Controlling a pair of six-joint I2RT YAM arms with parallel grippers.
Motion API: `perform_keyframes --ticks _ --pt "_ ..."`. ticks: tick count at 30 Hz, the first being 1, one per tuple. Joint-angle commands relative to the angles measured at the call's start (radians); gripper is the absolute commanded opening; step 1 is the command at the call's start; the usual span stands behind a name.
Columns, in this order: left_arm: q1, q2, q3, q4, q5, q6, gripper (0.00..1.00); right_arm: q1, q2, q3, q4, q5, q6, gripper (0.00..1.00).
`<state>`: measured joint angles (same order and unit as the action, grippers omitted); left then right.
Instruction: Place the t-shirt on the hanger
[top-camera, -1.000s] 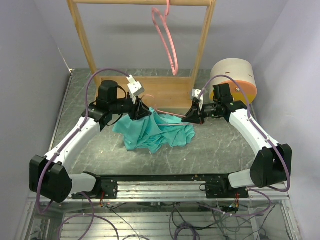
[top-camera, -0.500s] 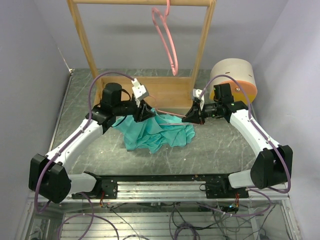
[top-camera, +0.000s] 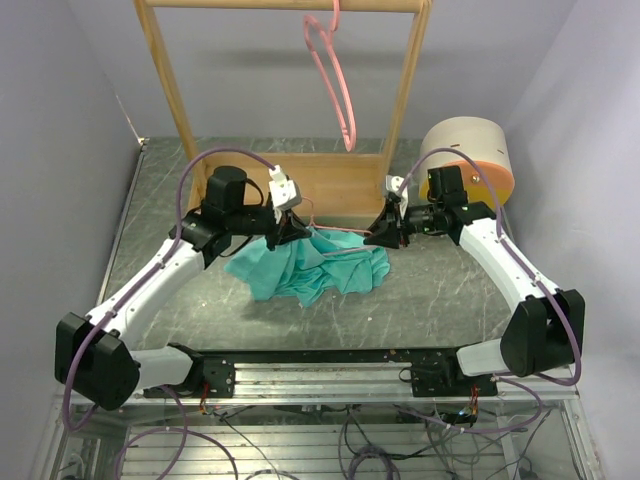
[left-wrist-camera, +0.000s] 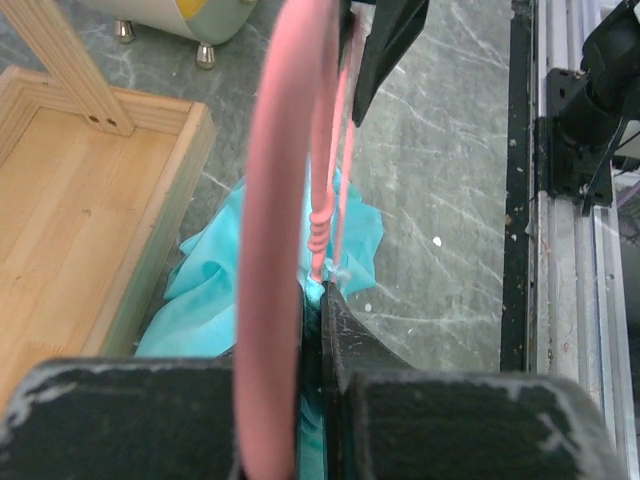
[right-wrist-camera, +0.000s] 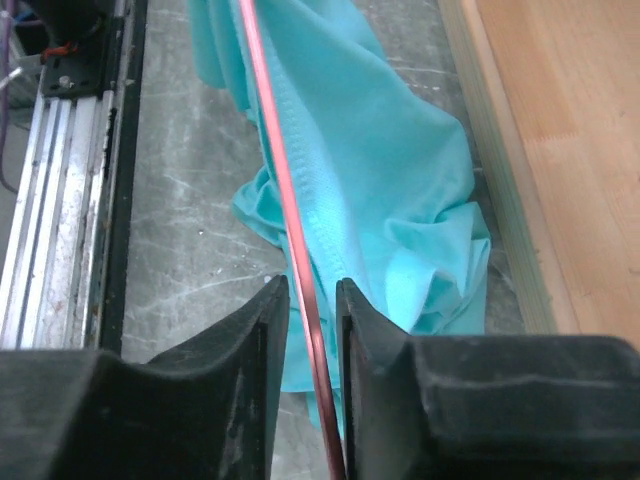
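Observation:
The teal t-shirt (top-camera: 312, 265) lies crumpled on the table between my grippers. A thin pink hanger (top-camera: 345, 229) spans from my left gripper (top-camera: 291, 228) to my right gripper (top-camera: 384, 233), just above the shirt's far edge. In the left wrist view the left gripper (left-wrist-camera: 322, 290) is shut on teal cloth (left-wrist-camera: 215, 290), pinched at the tips. In the right wrist view the right gripper (right-wrist-camera: 312, 285) is slightly open around the hanger's rod (right-wrist-camera: 290, 200), with the shirt (right-wrist-camera: 370, 170) below it. A second pink hanger (top-camera: 335, 80) hangs on the rack's top bar.
The wooden rack (top-camera: 345, 190) stands just behind the shirt, with its base tray close to both grippers. A round beige and orange container (top-camera: 467, 155) sits at the back right. The metal rail (top-camera: 330, 365) runs along the near edge. Walls close in on both sides.
My left gripper has moved right and slightly down toward the shirt's far edge, its wrist turning. The shirt's left side has bunched a little. The right arm has barely moved.

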<state>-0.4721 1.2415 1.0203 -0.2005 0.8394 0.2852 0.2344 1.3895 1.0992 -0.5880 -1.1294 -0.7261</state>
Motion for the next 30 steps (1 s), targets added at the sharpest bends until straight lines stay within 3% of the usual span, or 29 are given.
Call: perform_keyframes --ticks 1,4,11,15,20,30 --pt "0.033 -0.046 0.068 -0.135 -0.070 0.114 0.07 -0.009 -0.055 -0.007 0.087 0.046 0.092 0.38" --pt "0.084 -0.050 0.113 -0.227 -0.087 0.164 0.07 -0.013 -0.107 -0.034 0.153 0.084 0.179 0.48" --pt "0.163 -0.052 0.168 -0.381 -0.105 0.238 0.07 -0.015 -0.182 -0.039 0.303 0.232 0.468 0.52" --pt "0.197 -0.040 0.197 -0.400 -0.101 0.197 0.07 -0.016 -0.223 -0.061 0.335 0.419 0.732 0.48" --pt "0.204 -0.050 0.197 -0.383 -0.069 0.162 0.07 -0.004 -0.212 -0.107 0.286 0.580 0.945 0.38" --pt "0.204 -0.036 0.211 -0.380 -0.054 0.128 0.07 0.231 -0.079 -0.105 0.385 0.934 1.275 0.42"
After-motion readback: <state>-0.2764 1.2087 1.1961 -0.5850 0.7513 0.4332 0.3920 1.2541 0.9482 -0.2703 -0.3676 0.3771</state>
